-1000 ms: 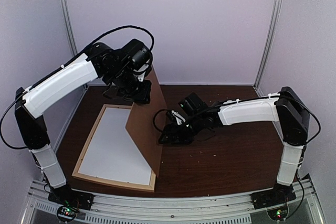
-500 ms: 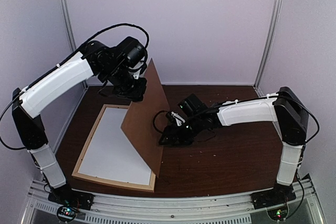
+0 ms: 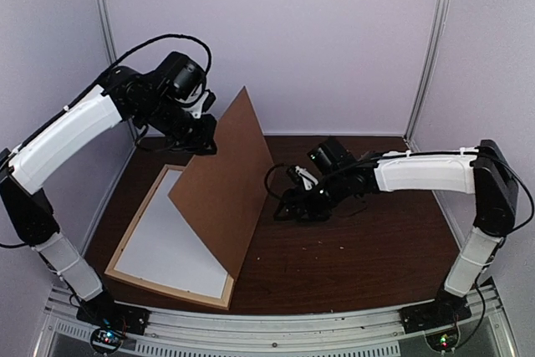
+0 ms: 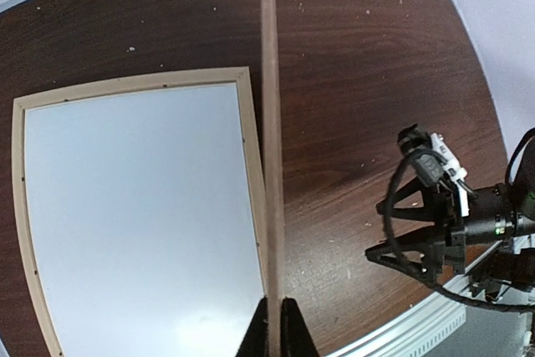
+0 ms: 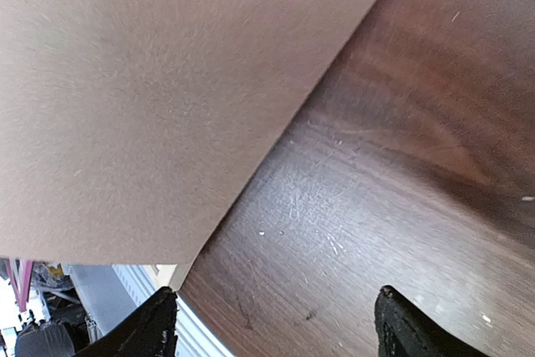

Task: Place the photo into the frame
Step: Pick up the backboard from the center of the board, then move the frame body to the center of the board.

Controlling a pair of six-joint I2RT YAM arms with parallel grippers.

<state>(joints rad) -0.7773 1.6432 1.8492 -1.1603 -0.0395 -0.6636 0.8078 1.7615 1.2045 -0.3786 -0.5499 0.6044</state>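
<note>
Left pincer (image 4: 273, 317) clenched on the edge of a thin, flat brown backing board (image 3: 226, 186), tilted over the rectangular pale-wood frame (image 3: 171, 290); right pincer (image 5: 276, 323) released, spread above the dark woodgrain bench (image 3: 359, 257).

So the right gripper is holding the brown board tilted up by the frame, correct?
No: the left gripper holds the brown board tilted up by the frame, as the left wrist view shows; the right gripper is open, empty.

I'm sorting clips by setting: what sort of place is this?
Probably a robot lab test cell, not a home: pale partition walls on metal uprights, and two white-and-black robot arms bolted to a metal rail at the edge of a dark wooden table.
</note>
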